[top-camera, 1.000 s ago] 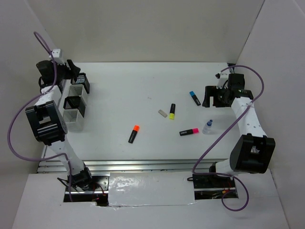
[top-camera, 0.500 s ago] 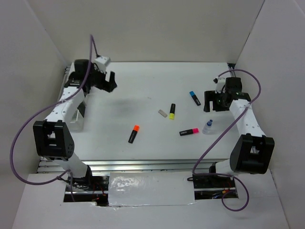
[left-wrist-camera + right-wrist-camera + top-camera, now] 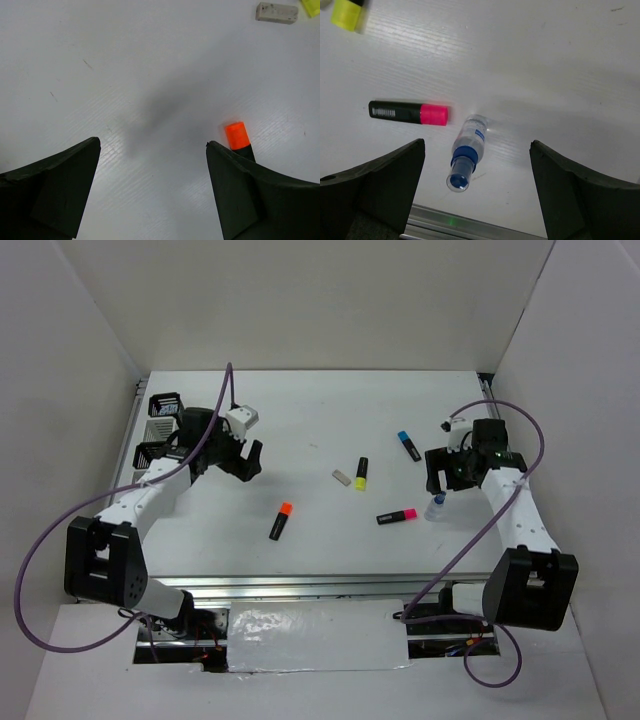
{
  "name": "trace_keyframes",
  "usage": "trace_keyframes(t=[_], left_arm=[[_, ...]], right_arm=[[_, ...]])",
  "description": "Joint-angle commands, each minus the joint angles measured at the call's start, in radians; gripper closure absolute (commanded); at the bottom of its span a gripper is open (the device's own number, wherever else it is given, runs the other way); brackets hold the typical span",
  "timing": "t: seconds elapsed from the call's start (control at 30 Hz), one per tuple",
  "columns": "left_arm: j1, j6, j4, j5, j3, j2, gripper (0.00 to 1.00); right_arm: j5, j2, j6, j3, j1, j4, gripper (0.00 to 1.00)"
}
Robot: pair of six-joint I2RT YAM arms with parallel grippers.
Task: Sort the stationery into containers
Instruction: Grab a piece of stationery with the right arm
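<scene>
Four highlighters lie on the white table: orange-capped (image 3: pixel 281 521), yellow-capped (image 3: pixel 361 473), blue-capped (image 3: pixel 408 446) and pink-capped (image 3: pixel 397 516). A beige eraser (image 3: pixel 343 477) lies beside the yellow one. A small blue-white pot (image 3: pixel 435 506) stands right of the pink one. The cups (image 3: pixel 164 405) stand in a row at the far left. My left gripper (image 3: pixel 245 462) is open and empty above the table. The orange cap (image 3: pixel 236 135) shows just beyond its right finger. My right gripper (image 3: pixel 437 480) is open above the pot (image 3: pixel 468 145), with the pink highlighter (image 3: pixel 410 112) to its left.
White walls close the table at the back and on both sides. A metal rail (image 3: pixel 470 227) runs along the table's near edge, close to the pot. Purple cables loop from both arms. The left arm partly covers the nearer cups (image 3: pixel 150 452).
My left arm swung away from the cups at the far left toward the middle, ending near the orange highlighter. My right gripper moved nearer, from beside the blue highlighter to over the pot.
</scene>
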Motion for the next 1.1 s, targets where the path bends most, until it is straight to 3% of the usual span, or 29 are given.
trace_keyframes(t=[0.0, 0.13, 0.47, 0.77, 1.07], left_arm=[[-0.003, -0.011, 0.069, 0.065, -0.028, -0.036, 0.01], [-0.008, -0.005, 0.066, 0.070, -0.026, -0.033, 0.01], [-0.008, 0.011, 0.066, 0.065, -0.033, -0.042, 0.01], [-0.003, 0.011, 0.075, 0.064, -0.039, -0.044, 0.01], [0.012, 0.006, 0.087, 0.076, -0.039, -0.038, 0.01]], right_arm=[[-0.039, -0.066, -0.049, -0.022, 0.009, -0.021, 0.08], [-0.019, -0.087, -0.046, -0.068, 0.009, -0.006, 0.09], [-0.013, -0.105, -0.045, -0.111, 0.019, 0.011, 0.31], [-0.007, -0.097, -0.040, -0.121, 0.045, 0.020, 0.43], [-0.010, -0.087, -0.045, -0.112, 0.052, 0.002, 0.63]])
